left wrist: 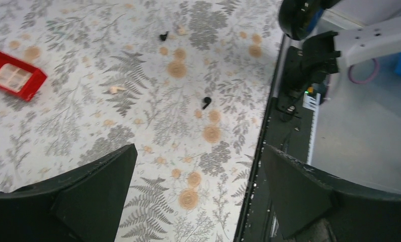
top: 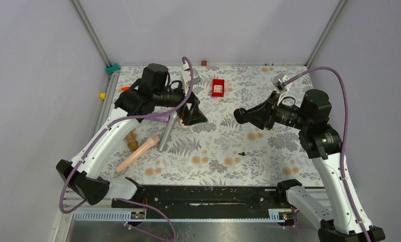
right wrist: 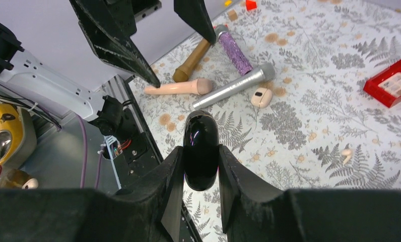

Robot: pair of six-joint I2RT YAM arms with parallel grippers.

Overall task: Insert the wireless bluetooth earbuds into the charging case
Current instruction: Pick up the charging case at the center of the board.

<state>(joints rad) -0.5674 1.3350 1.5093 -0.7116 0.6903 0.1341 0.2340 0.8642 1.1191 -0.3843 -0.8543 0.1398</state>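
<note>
My right gripper [right wrist: 200, 174] is shut on the charging case [right wrist: 200, 146], a glossy black pebble held upright between the fingers, above the table. In the top view this gripper [top: 240, 117] hangs over the middle of the floral table. Two tiny black earbuds lie loose on the cloth in the left wrist view, one [left wrist: 206, 102] near the front edge and one [left wrist: 163, 36] farther off. Only one earbud [top: 242, 153] shows in the top view, in front of the right gripper. My left gripper [left wrist: 198, 151] is open and empty, raised over the table [top: 193, 115].
A red square box [top: 218, 87] lies at the back. A silver microphone [top: 165, 133], a beige one [top: 138, 154], a brown handle [top: 132, 141] and a purple glitter one [right wrist: 235, 53] lie at the left. A beige case [right wrist: 261, 97] and a beige earbud [right wrist: 346, 155] lie nearby.
</note>
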